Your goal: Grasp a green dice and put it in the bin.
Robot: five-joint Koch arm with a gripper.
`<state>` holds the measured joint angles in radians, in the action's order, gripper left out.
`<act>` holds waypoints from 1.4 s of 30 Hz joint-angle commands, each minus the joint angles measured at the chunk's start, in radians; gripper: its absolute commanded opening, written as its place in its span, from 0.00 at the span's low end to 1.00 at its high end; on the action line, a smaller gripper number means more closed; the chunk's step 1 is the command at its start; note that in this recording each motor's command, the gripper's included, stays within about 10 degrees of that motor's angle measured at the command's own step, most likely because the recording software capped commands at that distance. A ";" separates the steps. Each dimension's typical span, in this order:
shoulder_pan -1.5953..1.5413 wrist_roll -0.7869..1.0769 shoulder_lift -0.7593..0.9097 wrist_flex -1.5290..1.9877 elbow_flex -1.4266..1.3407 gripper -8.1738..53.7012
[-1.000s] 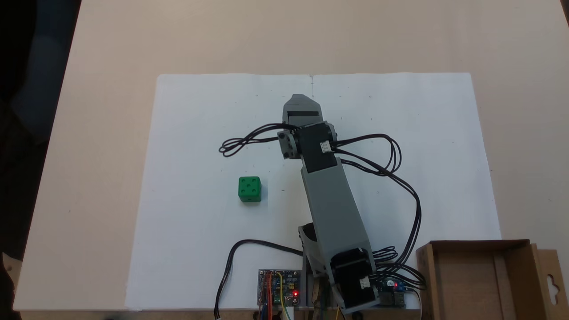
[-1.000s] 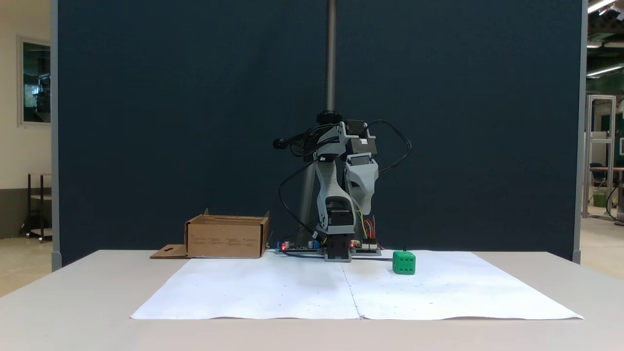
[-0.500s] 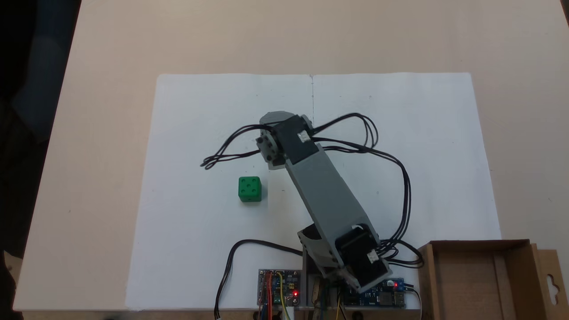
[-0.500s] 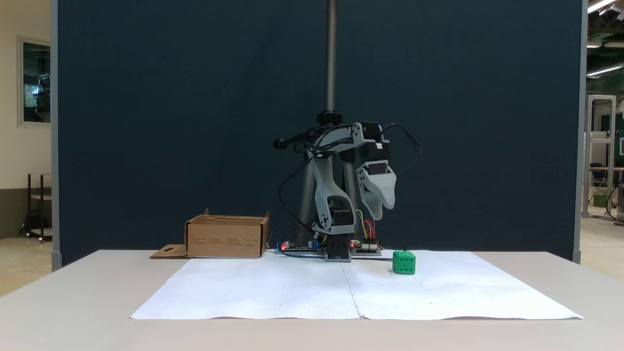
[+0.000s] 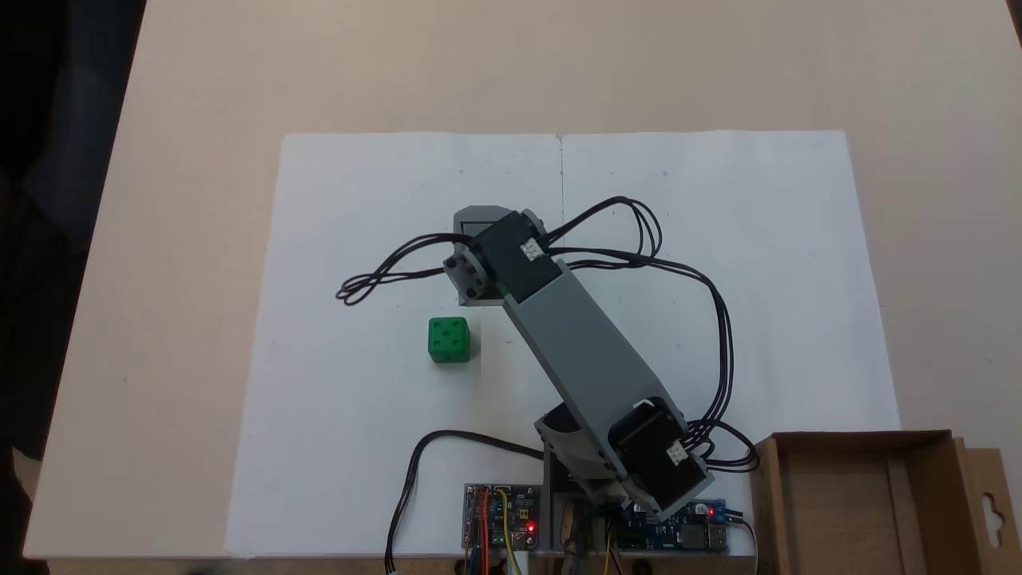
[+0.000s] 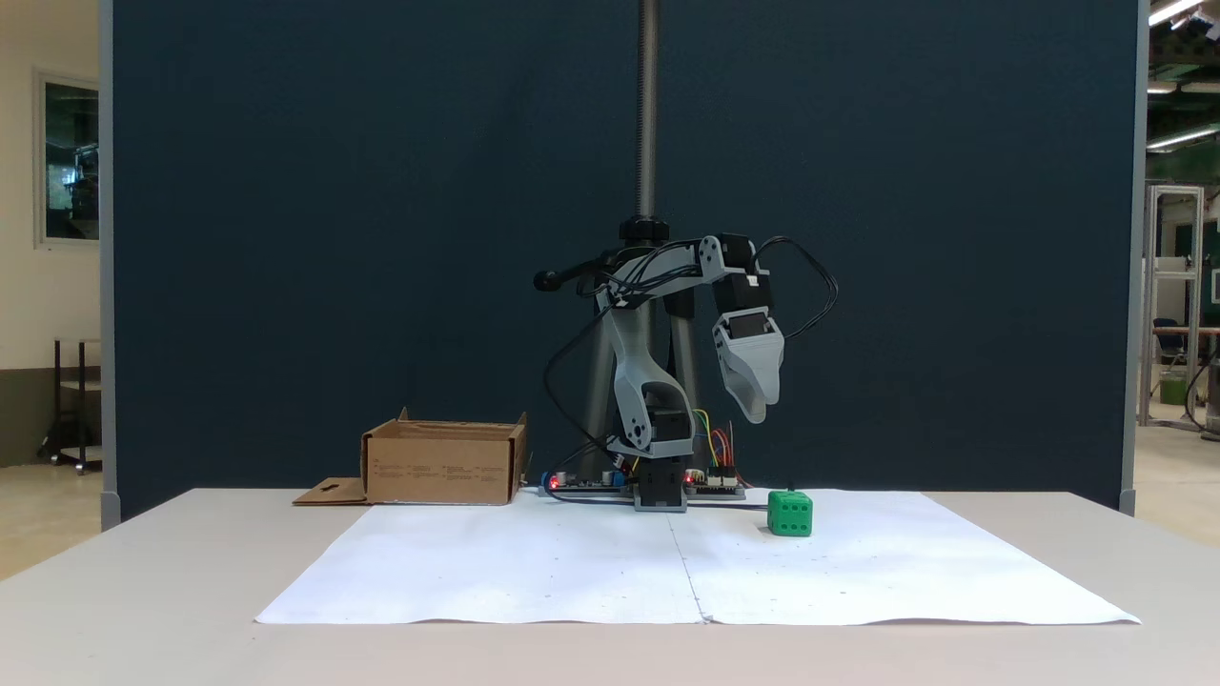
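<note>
From the camera looking down, I have the small bright green plastic dice sitting flat on the white paper sheet that covers the middle of the pale worktop, five pips facing up. My grey arm reaches diagonally from its base at the bottom edge up toward the centre of the sheet, black cables looping off to the right.

In the front camera, the grey claw hangs point-down, well above the paper, up and a little to the left of the dice. It holds nothing. Its two jaws line up one behind the other from here, and from above the wrist motor covers the tip, so I cannot tell whether the claw is parted or closed.

The brown cardboard box with low walls sits in the bottom right corner of the top-down camera, well apart from the dice, its side flap with the keyhole cutout lying out to the right. In the front camera the box stands left of the arm's base, beside the paper's far left corner. I can see nothing inside it from above.

Circuit boards with red lights glow by the arm's base.
</note>
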<state>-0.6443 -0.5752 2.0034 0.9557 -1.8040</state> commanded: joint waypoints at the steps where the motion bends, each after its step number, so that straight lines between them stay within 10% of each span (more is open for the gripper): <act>1: -0.008 -0.083 -0.002 0.049 0.058 0.87; 42: -0.388 -0.574 -0.388 0.009 0.176 0.83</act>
<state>-0.9925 -1.0723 1.6168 1.0155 -1.6383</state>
